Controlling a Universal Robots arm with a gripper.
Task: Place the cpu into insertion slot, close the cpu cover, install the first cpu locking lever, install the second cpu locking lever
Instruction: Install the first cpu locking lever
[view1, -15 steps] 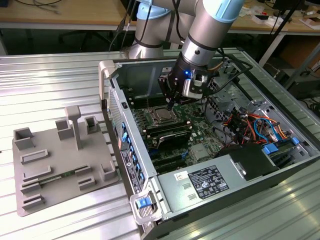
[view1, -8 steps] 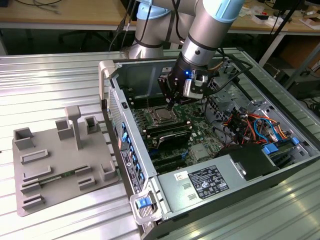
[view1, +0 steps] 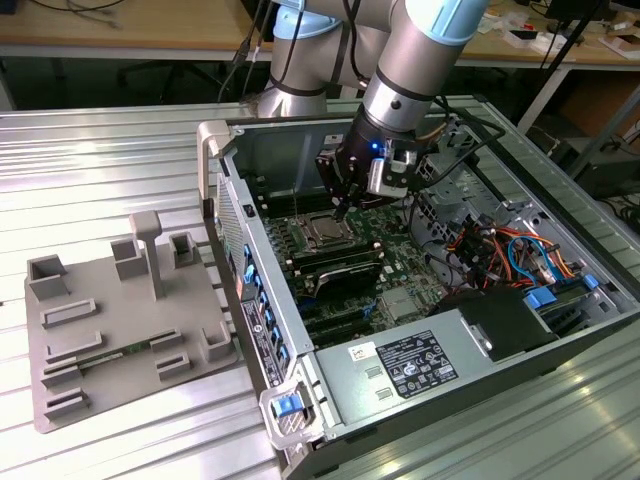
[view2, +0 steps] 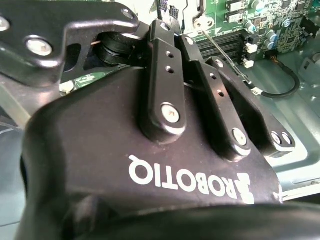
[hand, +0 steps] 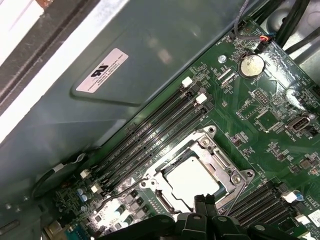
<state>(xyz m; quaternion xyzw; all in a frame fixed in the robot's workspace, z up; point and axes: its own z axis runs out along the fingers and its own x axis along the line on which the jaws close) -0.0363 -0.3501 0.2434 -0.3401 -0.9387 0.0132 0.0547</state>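
Black two-finger gripper (view1: 343, 210) hovering clenched and empty-handed just above square metal-rimmed insertion slot (hand: 197, 172). Flat silver-topped cpu (hand: 192, 181) sitting inside slot, thin silvery cpu cover (hand: 227, 165) lying closed around it.

Exterior high; wrist views close above motherboard (hand: 260, 115).

Cpu (hand: 192, 181) dull silver metal; cpu cover (hand: 220, 152) shiny metal; hand (view2: 175, 40) glossy black
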